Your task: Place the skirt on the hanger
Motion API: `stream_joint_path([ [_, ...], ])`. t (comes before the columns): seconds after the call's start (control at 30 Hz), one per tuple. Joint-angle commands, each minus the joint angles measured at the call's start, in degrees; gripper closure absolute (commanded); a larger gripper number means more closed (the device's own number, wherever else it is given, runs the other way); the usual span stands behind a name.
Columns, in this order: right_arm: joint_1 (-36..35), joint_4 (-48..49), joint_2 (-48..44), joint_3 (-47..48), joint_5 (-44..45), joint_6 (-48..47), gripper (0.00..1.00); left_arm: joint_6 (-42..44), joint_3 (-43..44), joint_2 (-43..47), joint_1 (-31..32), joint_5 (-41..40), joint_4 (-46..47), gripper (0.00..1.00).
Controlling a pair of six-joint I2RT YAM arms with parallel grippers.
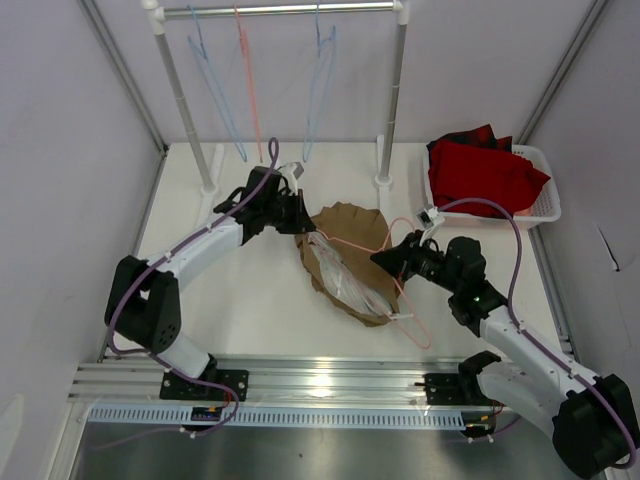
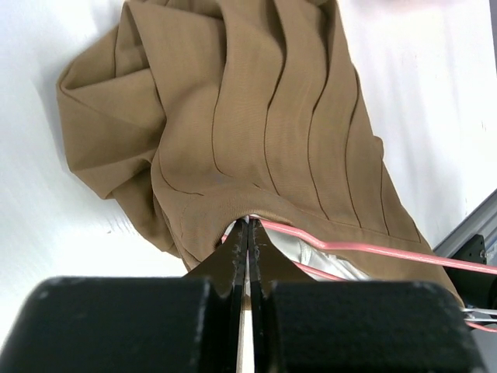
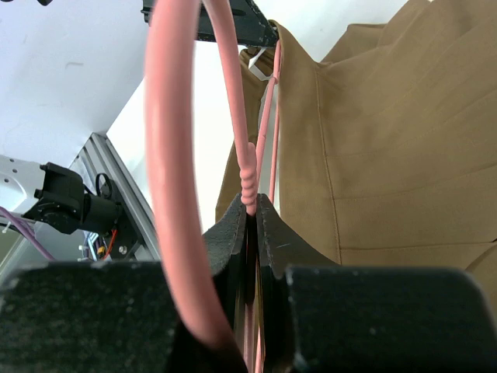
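Note:
The tan-brown skirt [image 1: 345, 262] lies crumpled mid-table, its pale lining showing. The salmon-pink hanger [image 1: 415, 320] runs through it, one wire end poking out toward the near edge. My left gripper [image 1: 302, 218] is at the skirt's far-left edge. In the left wrist view its jaws [image 2: 248, 227] are shut on the waistband of the skirt [image 2: 256, 116], which tents up over the tips, with the hanger's wire [image 2: 388, 249] just to the right. My right gripper [image 1: 386, 257] is at the skirt's right side, and there [image 3: 251, 200] it is shut on the hanger's twisted neck [image 3: 248, 175], beside the skirt [image 3: 388, 155].
A clothes rail [image 1: 280, 10] on two posts stands at the back, carrying light blue hangers [image 1: 318, 90] and one pink hanger [image 1: 247, 80]. A white basket [image 1: 545, 205] with red cloth [image 1: 490, 170] sits at the right. The metal base rail [image 1: 320, 385] runs along the near edge.

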State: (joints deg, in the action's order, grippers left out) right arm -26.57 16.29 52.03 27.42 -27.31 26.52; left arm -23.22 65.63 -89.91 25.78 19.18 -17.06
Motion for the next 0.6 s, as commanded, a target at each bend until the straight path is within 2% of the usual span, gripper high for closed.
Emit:
stream_joint_path([
  [0.0,0.02,1.64,-2.37,4.13,-2.22,0.64,1.00,2.30,3.63,3.25,0.59,-1.78,-1.13,0.98],
  [0.57,0.02,-7.67,-6.32,12.74,-1.69,-2.70,1.00,6.43,13.82,5.80,2.70,-4.41,-8.60,1.00],
])
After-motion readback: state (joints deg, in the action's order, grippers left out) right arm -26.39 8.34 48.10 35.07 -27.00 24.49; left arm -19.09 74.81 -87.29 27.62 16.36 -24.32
